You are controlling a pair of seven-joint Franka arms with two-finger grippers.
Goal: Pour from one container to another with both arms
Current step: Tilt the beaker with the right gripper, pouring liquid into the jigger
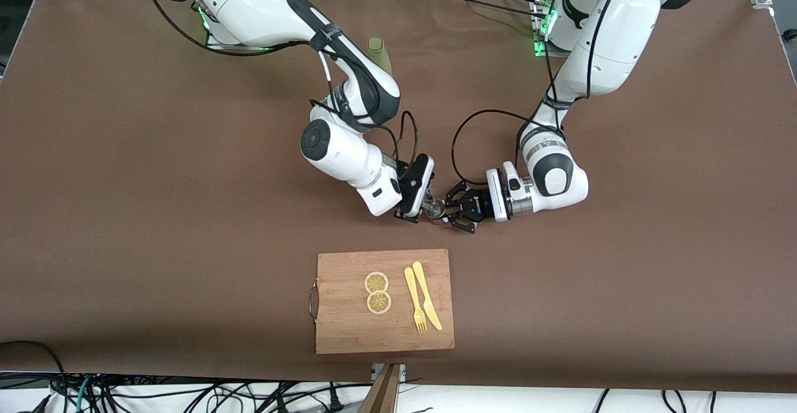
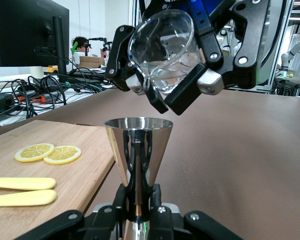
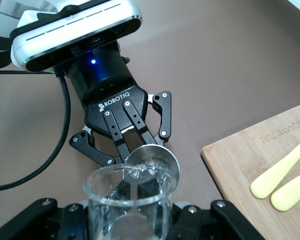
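My right gripper [image 1: 416, 206] is shut on a clear glass [image 2: 164, 50], tilted with its rim over a steel cone-shaped jigger [image 2: 138, 145]. My left gripper [image 1: 456, 208] is shut on the jigger's narrow waist and holds it upright just above the table. In the right wrist view the glass [image 3: 135, 200] fills the space between my right gripper's [image 3: 135, 217] jaws, its lip at the jigger's [image 3: 155, 161] round mouth. Clear liquid seems to lie along the glass's low side. Both grippers meet over the table's middle, a short way from the board.
A wooden cutting board [image 1: 348, 332] lies nearer the front camera, carrying two lemon slices [image 1: 377, 292], a yellow fork [image 1: 415, 304] and a yellow knife [image 1: 427, 298]. An olive-green bottle [image 1: 379, 52] stands near the robots' bases, partly hidden by the right arm.
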